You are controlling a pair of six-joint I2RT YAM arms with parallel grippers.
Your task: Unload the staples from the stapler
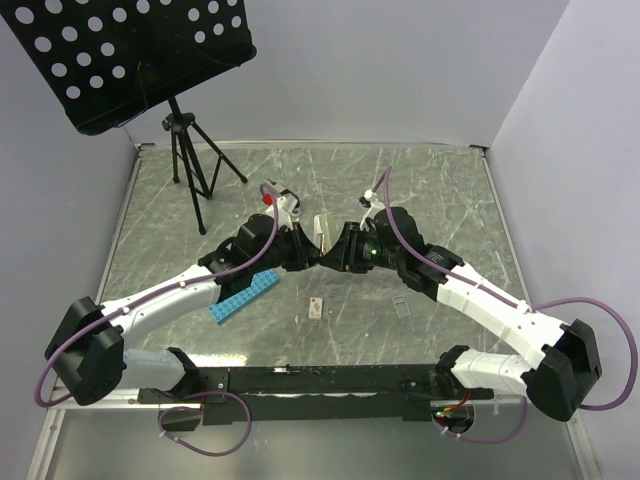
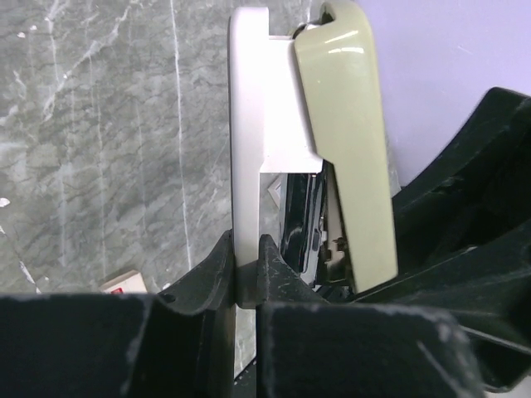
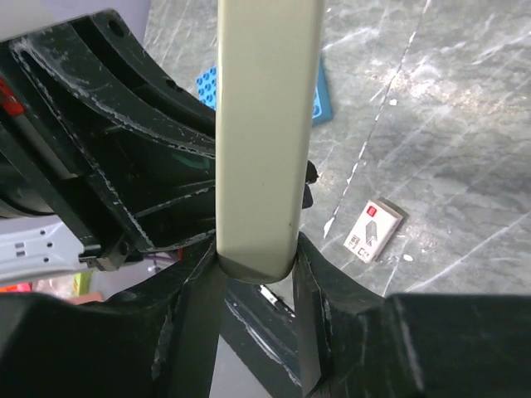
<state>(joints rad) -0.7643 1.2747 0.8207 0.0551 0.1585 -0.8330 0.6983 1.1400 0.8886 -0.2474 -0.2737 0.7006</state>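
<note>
Enclosing grey marbled tabletop (image 1: 440, 190), pale walls (image 1: 400, 70), black perforated stand (image 1: 130, 55), stapler (image 1: 322, 232) mid-table

table (image 1: 440, 185): grey marbled top with thin white veins, dull sheen, framed by a pale metal rim (image 1: 310, 143). a black strip (image 1: 330, 450) runs along the near edge.

walls: plain, pale lavender-grey. back wall (image 1: 400, 70) meets right wall (image 1: 575, 130) in a corner behind the table's far right; left wall (image 1: 40, 220) stands close along the table's left side.

music stand (image 1: 130, 50): black perforated desk, tilted, at far left, on a black tripod (image 1: 192, 165) whose feet rest on the tabletop near the back left corner.

light: even and soft, no hard shadows.
</note>
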